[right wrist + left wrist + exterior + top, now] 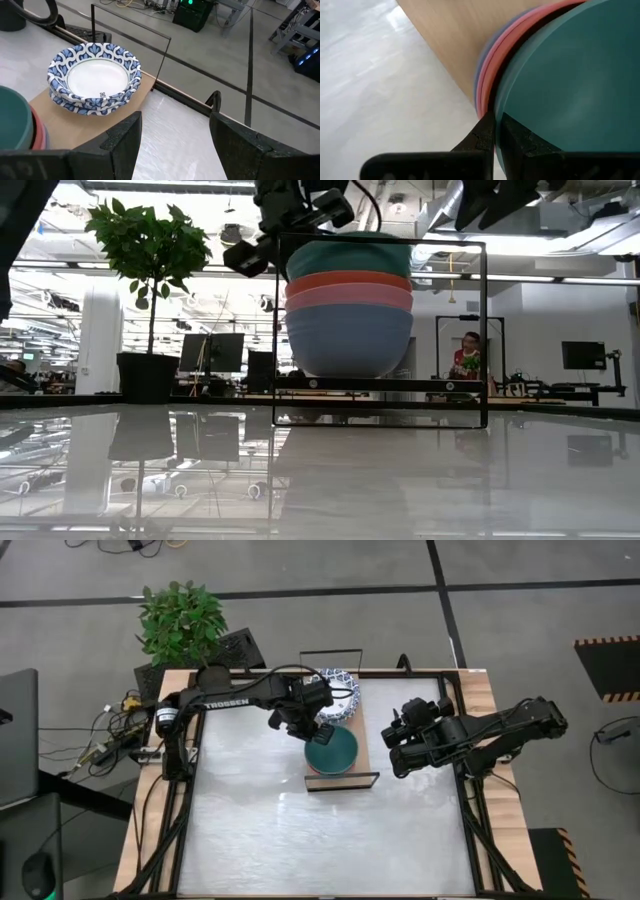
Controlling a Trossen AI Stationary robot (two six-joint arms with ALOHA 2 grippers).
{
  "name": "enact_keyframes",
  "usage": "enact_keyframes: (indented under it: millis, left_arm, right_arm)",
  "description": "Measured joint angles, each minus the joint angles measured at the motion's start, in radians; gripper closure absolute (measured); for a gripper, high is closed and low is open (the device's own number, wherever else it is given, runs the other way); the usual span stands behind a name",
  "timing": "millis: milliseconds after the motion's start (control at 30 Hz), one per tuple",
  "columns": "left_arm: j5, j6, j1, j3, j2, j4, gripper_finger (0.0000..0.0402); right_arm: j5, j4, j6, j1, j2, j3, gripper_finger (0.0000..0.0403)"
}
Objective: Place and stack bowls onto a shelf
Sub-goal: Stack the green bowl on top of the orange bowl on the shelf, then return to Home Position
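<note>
We see the left gripper over the shelf, jaws pinched shut on the rim of the dark green bowl at its ten o'clock edge. That bowl tops a nested stack: red bowl, pink bowl, slate-blue bowl at the bottom, resting on the board. Gripping the rim, we judge, lets it settle straight into the stack. The patterned white bowls sit stacked at the shelf's twelve o'clock end. The right gripper waits at three o'clock, jaws wide and empty.
</note>
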Motion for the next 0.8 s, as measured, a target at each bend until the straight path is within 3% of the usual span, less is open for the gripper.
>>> enact_keyframes:
  millis: [233,800]
  left_arm:
    - [-0.026,0.056,0.000,0.000,0.000,-0.003,0.0391]
    - [0.034,0.135,0.018,0.000,-0.015,-0.004,0.0219]
  right_arm:
    - [-0.005,-0.007,0.000,0.001,0.000,0.000,0.0143]
    - [-0.005,-0.008,0.000,0.000,0.000,0.000,0.0143]
